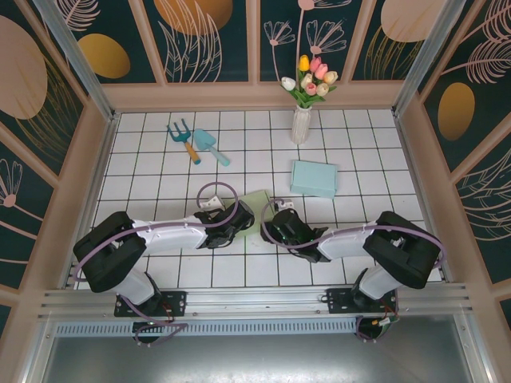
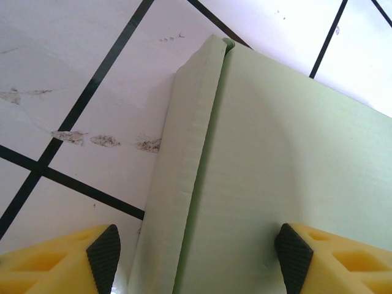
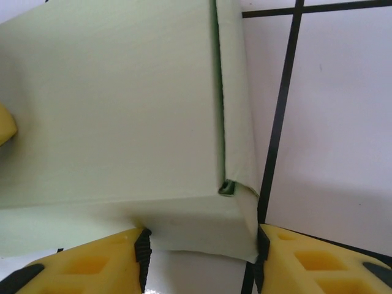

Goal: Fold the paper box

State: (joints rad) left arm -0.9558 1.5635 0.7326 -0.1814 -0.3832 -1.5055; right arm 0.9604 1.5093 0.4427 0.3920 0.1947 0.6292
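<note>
The left pincer (image 2: 199,260) is spread wide. Its 2 black pads (image 2: 104,254) stand far apart at the bottom of the left wrist view. Between them runs the pale green paper box (image 2: 288,153). 1 pad is over the bare bench (image 2: 73,73) just beside the box's folded side, and the other is over its flat top. Whether either pad touches the paper I cannot tell. A narrow doubled flap (image 2: 187,165) runs along the box's left edge, which lies on white tiles with black lines.

The right pincer (image 3: 202,251) is partly spread, with a corner of the same box between its fingers. Its right pad sits just beside the corner. Its left pad is at the near wall, which runs on past it. Whether it squeezes the box or merely straddles it I cannot tell. A small gap shows at that corner where 2 walls meet.

From above, the box lies near the middle of the bench between the 2 arms, which reach in from either side to its near edge. Behind it to the right, apart from it, lies a closed light blue box (image 1: 313,177). Further back a white vase (image 1: 300,126) of tulips (image 1: 313,78) stands upright. To the left of the vase a small garden fork (image 1: 182,137) and a trowel (image 1: 210,147) lie side by side.
</note>
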